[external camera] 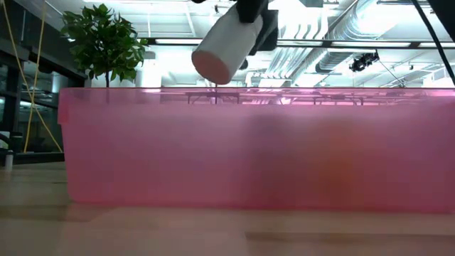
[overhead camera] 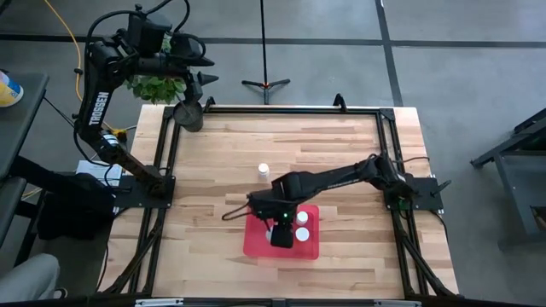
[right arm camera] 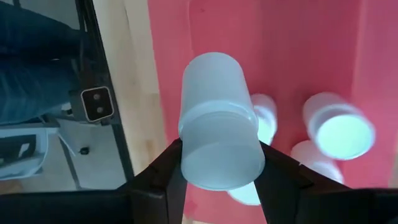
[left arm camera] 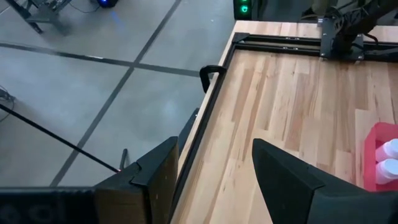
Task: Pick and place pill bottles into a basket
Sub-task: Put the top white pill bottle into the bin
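- Step in hand: placing. Right gripper point(right arm camera: 217, 171) is clamped on a pill bottle point(right arm camera: 217, 121), hanging over the basket point(overhead camera: 256, 243).
- Low view shows the held bottle tilted, clear above the basket's rim, not touching it.
- Below and just beside the claw, four bottles already sit in the tray point(right arm camera: 339, 127); from above I only make out two white caps point(overhead camera: 302, 218) beside the gripper.
- One bottle point(overhead camera: 263, 170) stands alone on the table point(overhead camera: 341, 145), apart from the claw, toward the far edge.
- Left gripper point(left arm camera: 211, 174) is parked beyond the table's far left corner, fingers spread, holding nothing.
- Next move, my read: lower, let go on bare red floor, away from the caps underneath; a drop from this height could bounce or topple them.
- Then the lone bottle.
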Tool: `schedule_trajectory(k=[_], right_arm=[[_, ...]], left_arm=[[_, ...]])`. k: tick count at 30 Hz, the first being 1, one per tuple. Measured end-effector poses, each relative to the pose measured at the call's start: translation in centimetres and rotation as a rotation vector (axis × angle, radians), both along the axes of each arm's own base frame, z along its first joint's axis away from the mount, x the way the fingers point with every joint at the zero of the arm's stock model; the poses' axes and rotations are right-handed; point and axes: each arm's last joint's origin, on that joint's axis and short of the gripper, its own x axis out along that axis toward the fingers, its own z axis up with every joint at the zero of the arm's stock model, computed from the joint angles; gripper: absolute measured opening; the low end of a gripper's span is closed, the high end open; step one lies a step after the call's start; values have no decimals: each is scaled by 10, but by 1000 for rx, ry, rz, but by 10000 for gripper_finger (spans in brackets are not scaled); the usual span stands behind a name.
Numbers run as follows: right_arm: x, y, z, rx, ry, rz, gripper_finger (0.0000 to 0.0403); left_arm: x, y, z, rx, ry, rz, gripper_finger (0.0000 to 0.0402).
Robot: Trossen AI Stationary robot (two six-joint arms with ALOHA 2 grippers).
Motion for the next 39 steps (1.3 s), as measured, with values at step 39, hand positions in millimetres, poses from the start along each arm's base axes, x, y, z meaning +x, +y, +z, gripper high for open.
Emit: schedule_trajectory(k=[39], right_arm=[[-24, 56, -22, -113, 268, -201, 144]], left_arm=[[1, 0, 0, -20, -18, -8, 237]])
